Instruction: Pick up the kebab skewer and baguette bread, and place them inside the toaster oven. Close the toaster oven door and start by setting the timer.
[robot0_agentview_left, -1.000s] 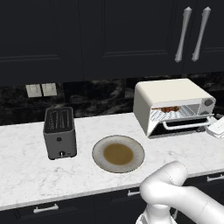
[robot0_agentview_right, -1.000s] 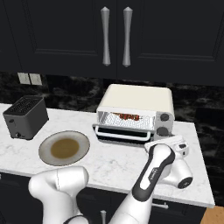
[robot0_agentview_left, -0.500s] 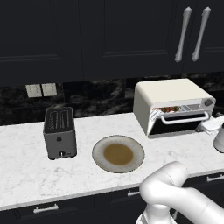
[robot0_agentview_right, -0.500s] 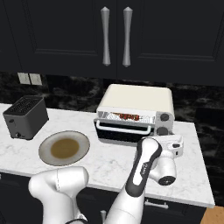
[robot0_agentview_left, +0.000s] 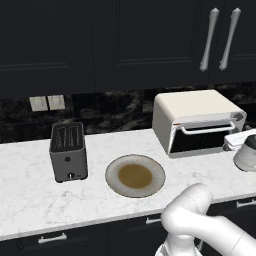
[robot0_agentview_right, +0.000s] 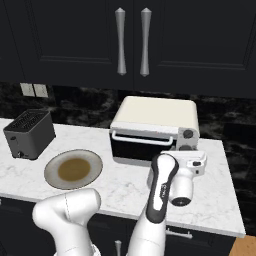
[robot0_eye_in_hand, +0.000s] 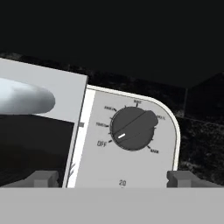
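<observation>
Toaster oven door (robot0_agentview_right: 142, 148) shut in base views; hand view shows dial (robot0_eye_in_hand: 132, 128), tool (robot0_eye_in_hand: 113, 178) spread apart.

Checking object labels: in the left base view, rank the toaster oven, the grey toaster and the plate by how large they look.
1. toaster oven
2. plate and grey toaster: they look much alike, so I won't rank them.

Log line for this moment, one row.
pincer open, empty | toaster oven door shut | dark knob ahead, untouched | plate empty
</observation>
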